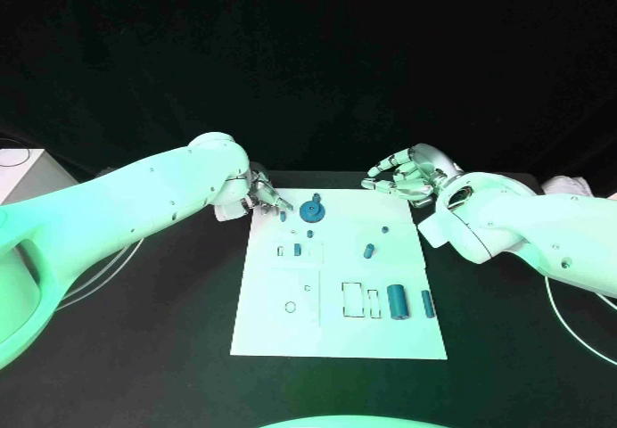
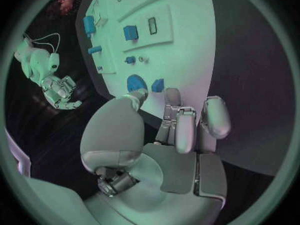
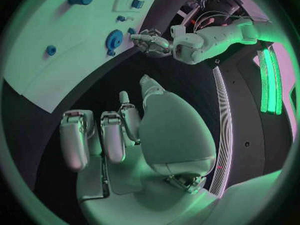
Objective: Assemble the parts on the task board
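Left hand point(image 1: 264, 196) at the far left corner of the task board point(image 1: 337, 334), fingers partly curled over the board's edge, nothing visibly held; fingertips point(image 2: 177, 101) just beside a small blue block point(image 2: 157, 85) and the round blue part point(image 1: 313, 212). Round part just toward the middle of the board from this hand, clearly nearer to it than to the other hand. Flat disc with a small stub beside it, seated on the board; too small to tell more.

Further along the board, two small blue pieces point(image 1: 297, 250) by the cutouts near the middle, then another small blue piece point(image 1: 369, 251) slightly right of centre. Toward the near right, a blue cylinder point(image 1: 400, 301) and a thinner blue bar point(image 1: 427, 304) lying side by side, long axes running from near edge to far edge, next to the rectangular outlines.

Right hand point(image 1: 405, 176) raised beyond the far right corner of the board, over the black surface point(image 1: 154, 303), fingers curled in loosely on nothing, well apart from every part. Probably the left hand's move next, toward the round part or the block at its fingertips.
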